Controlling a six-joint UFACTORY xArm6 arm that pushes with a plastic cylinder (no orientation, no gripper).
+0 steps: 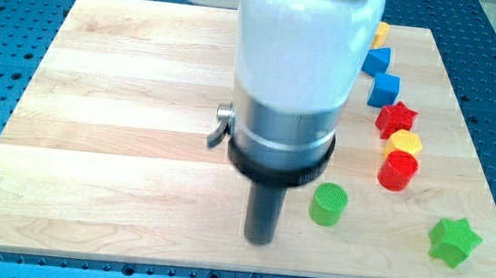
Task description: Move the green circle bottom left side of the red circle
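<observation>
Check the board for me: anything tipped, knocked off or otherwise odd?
Nothing stands out. My tip sits just to the view's left of the green circle; the red circle and the other blocks rest upright on the board, none over the edge.

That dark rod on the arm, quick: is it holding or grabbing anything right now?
No gripper: the rod cannot open, close or hold.
My tip rests on the wooden board, just to the view's left of the green circle, a small gap showing between them.
</observation>
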